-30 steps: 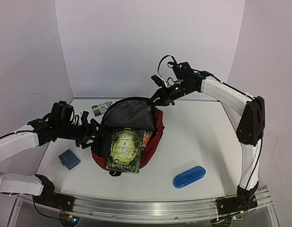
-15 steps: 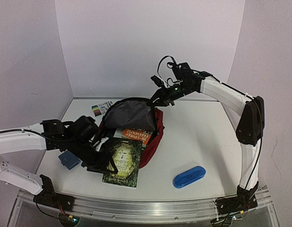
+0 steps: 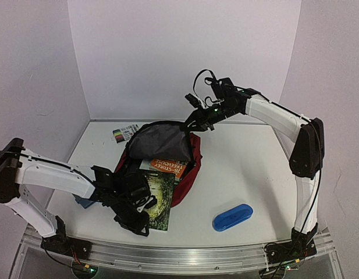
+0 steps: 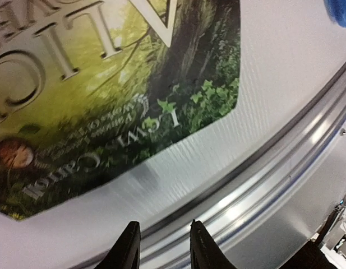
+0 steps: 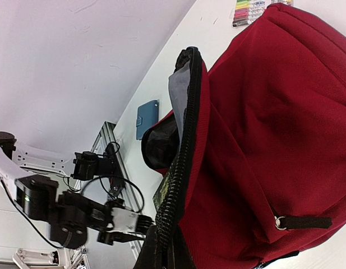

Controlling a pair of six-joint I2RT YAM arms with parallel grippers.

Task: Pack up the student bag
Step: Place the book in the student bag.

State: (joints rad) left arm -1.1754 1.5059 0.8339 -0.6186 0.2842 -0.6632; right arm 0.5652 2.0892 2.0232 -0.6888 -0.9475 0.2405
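Above the surface (image 3: pixel 255 165), the right claw (image 3: pixel 192 123) is gripping the backpack (image 3: pixel 189 165) rim, holding it open for the book (image 3: pixel 157 192); the left claw (image 4: pixel 161 235) is hovering part-open, empty.

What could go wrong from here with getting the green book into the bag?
1. The left hand sits past the green book's near corner with nothing between its tips, so a grip could close on air.
2. The right hand holds the bag open only by its zipper rim; a slip might drop the flap over the opening.
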